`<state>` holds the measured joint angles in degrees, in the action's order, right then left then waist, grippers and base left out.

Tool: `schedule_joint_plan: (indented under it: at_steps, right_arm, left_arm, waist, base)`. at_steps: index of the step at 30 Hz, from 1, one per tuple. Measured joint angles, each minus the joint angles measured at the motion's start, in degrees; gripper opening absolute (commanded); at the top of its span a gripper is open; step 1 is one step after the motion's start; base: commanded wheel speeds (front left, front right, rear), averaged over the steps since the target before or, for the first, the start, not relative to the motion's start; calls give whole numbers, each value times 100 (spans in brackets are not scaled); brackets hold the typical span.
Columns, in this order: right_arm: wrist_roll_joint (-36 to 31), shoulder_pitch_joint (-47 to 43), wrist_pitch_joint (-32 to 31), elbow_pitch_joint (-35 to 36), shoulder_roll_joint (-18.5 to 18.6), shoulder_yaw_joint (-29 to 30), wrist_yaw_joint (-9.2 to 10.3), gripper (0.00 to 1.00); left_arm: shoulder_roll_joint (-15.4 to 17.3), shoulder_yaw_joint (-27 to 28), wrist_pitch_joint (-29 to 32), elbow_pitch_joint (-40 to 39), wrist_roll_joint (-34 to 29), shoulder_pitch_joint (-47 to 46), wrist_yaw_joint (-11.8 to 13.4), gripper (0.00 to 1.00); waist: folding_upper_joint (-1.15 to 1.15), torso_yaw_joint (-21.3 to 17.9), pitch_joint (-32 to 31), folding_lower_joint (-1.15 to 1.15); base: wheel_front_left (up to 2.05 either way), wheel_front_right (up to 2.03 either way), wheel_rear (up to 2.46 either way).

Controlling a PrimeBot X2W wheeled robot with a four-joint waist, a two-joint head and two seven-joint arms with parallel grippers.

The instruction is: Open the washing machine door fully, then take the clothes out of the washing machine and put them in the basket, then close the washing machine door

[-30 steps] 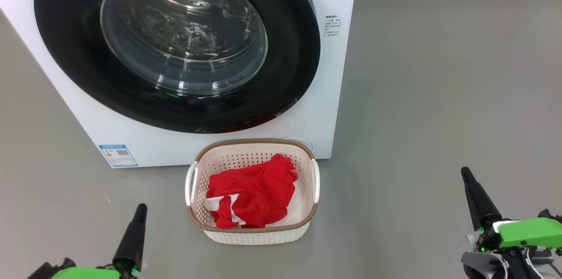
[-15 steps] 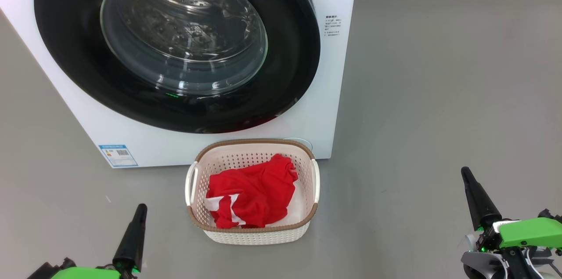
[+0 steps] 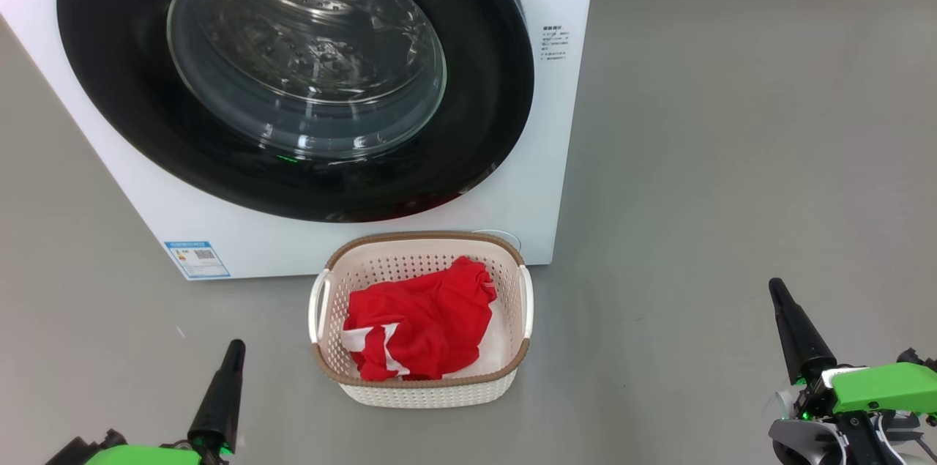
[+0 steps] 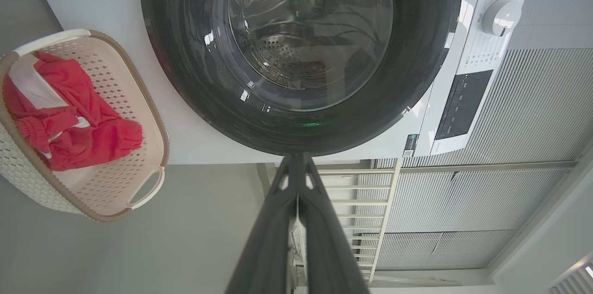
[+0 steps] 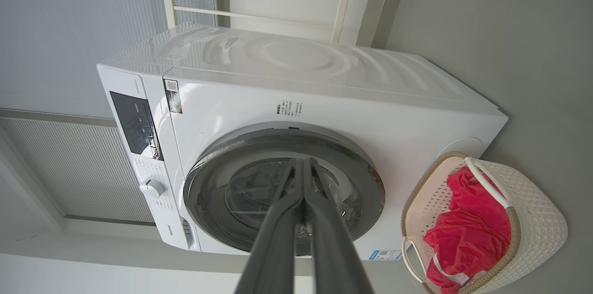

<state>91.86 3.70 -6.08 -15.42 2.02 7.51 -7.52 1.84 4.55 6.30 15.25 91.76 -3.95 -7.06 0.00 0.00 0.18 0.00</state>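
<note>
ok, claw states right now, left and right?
Left claw: closed, fingers pressed together, holding nothing.
Right claw: closed, fingers pressed together, holding nothing.

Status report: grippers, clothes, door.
Left gripper and right gripper shut, empty. Clothes in basket. Washing machine door closed. Nothing in the way.

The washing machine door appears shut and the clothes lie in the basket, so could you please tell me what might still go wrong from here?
1. The washing machine door looks shut, but whether it has caught cannot be seen; if only pushed to, it could swing open.
2. The basket stands close in front of the washing machine, straight ahead of the robot; a forward move could knock it and spill the clothes.
</note>
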Motion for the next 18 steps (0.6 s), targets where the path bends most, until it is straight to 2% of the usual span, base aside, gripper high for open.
schedule_joint_plan:
  at_steps: [18]
  right_arm:
    - [0,0,0,0,0,0,0,0]
  left_arm:
    - [0,1,0,0,0,0,0,0]
  waist:
    - [0,0,0,0]
  base:
    - [0,0,0]
